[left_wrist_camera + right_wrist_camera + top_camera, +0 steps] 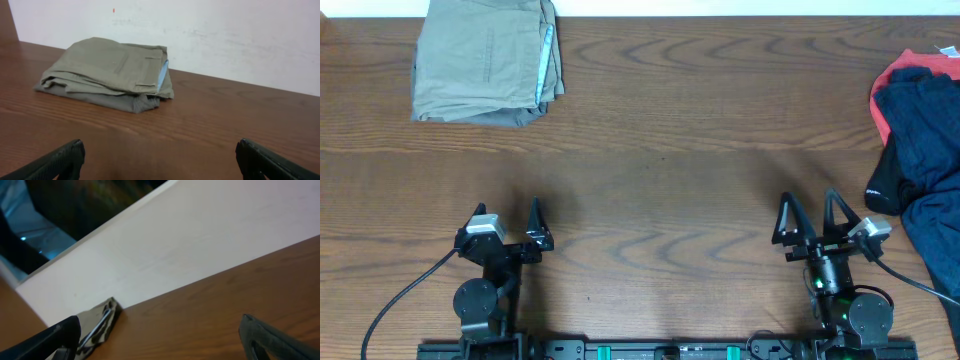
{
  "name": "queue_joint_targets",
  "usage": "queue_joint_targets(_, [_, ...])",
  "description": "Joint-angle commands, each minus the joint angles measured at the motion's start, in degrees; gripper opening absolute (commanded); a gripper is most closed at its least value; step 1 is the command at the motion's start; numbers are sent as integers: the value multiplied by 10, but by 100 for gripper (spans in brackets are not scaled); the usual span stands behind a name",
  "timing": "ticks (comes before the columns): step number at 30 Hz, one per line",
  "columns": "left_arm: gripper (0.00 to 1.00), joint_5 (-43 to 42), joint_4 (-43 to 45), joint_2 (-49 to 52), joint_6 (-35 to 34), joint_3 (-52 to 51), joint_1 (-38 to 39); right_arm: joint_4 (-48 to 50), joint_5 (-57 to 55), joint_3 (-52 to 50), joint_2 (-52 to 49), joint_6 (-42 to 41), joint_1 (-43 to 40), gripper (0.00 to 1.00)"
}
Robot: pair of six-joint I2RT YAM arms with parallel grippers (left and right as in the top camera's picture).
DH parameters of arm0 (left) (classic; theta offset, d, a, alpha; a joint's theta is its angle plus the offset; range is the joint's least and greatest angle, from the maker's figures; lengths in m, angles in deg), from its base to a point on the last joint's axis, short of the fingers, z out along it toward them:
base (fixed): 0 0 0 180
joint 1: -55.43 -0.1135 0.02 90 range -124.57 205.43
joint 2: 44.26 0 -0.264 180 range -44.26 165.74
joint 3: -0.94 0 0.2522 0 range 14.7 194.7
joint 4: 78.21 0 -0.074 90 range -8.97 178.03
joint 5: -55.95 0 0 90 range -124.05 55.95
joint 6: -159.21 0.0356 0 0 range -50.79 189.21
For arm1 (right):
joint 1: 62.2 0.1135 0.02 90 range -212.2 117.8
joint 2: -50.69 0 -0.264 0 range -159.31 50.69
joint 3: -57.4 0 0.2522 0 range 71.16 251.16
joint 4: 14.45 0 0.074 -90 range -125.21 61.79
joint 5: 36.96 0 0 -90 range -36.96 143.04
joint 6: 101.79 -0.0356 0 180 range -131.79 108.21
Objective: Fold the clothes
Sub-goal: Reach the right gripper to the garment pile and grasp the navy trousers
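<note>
Navy shorts (930,130) heaped at far right, near right gripper (808,203), not touching. Left gripper (507,208) well apart. Both jaws spread, empty.

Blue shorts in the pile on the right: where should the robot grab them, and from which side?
Probably the loose lower edge of the blue shorts, where it spills onto bare wood. The open right pincer is nearest, so come in low from the table's middle. Higher up they bunch against the black garment and red garment, so a pinch there might catch those too.
</note>
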Motion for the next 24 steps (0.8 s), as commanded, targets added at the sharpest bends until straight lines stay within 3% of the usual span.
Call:
queue_joint_targets(1, [98,-8,-23,-3,10,-7,1,15,24,-1,3,6,-6,99])
queue_joint_targets(6, [98,-8,-23,-3,10,-7,1,82,1,7,3,73,-6,99])
queue_joint_targets(12, [98,-8,-23,-3,10,-7,1,81,-47,83,-46,156,-6,99])
queue_joint_targets(24, [98,-8,-23,-3,10,-7,1,13,-235,319,-399,259,-7,99])
